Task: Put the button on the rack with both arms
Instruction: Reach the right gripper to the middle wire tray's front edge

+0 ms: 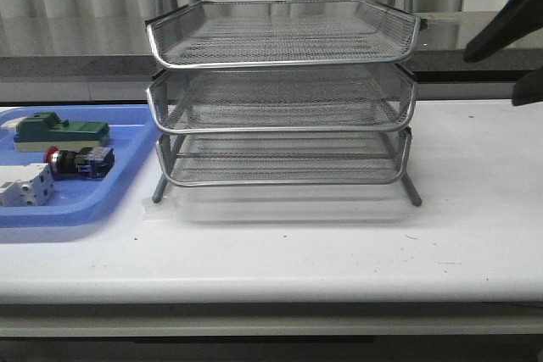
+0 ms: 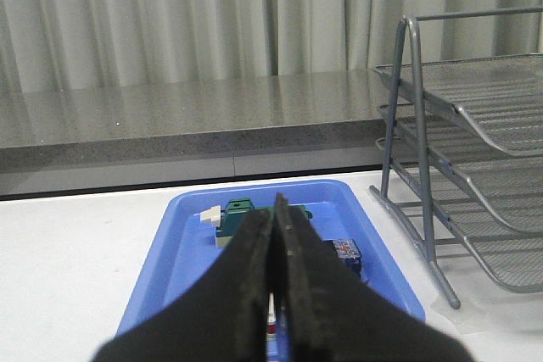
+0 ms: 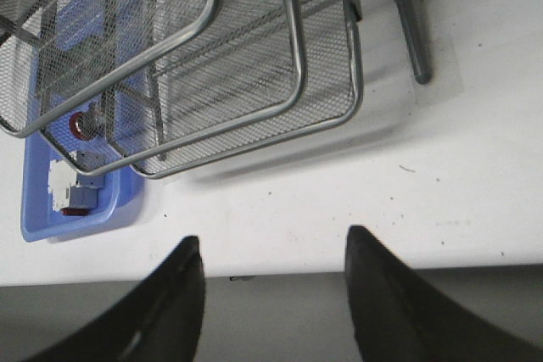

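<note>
The button (image 1: 78,161) lies on its side in the blue tray (image 1: 76,209) at the left of the table, red head toward the left and blue block toward the rack. The three-tier wire rack (image 1: 284,95) stands mid-table with nothing on its tiers. My left gripper (image 2: 272,209) is shut and empty, short of the tray and pointing level towards it; its fingers hide most of the button, leaving the blue block (image 2: 344,252) in sight. My right gripper (image 3: 273,239) is open and empty above the table's front edge, before the rack (image 3: 254,57). The button's red head (image 3: 81,125) shows through the mesh.
A green-topped block (image 1: 59,130) and a white terminal block (image 1: 23,185) share the tray with the button. The right arm (image 1: 507,16) hangs at the upper right, clear of the rack. A grey ledge (image 2: 170,125) and curtains run behind the table.
</note>
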{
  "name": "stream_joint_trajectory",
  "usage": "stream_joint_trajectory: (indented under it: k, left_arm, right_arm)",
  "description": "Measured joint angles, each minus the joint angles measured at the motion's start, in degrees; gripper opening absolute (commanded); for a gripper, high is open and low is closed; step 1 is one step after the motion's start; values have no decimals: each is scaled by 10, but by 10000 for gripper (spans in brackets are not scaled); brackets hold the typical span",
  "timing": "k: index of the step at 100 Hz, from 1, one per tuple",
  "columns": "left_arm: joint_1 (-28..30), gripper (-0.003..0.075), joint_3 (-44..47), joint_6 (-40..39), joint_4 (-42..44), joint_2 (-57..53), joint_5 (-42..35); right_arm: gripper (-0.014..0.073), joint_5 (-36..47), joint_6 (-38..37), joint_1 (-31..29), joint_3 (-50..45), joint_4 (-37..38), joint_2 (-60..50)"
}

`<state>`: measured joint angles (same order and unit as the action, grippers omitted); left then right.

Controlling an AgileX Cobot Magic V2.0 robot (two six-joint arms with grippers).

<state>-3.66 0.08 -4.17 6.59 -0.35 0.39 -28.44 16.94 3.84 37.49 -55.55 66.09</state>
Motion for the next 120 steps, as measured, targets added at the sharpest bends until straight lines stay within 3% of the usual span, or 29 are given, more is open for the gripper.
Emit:
stream_joint_trajectory:
  k: [40, 57, 72, 104, 120]
  left_arm:
    - [0, -20, 0, 0, 0, 0, 0]
    - [0, -20, 0, 0, 0, 0, 0]
    - [0, -20, 0, 0, 0, 0, 0]
    - [0, -20, 0, 0, 0, 0, 0]
    - [0, -20, 0, 0, 0, 0, 0]
  right_arm:
    - [414, 23, 333, 0, 4, -340, 171]
    - [414, 13, 436, 0, 14, -443, 223]
    - [414, -5, 478, 0, 39, -472, 258]
    - [400, -61, 489, 0, 100, -478, 333]
    - [234, -76, 489, 1, 105, -478, 350]
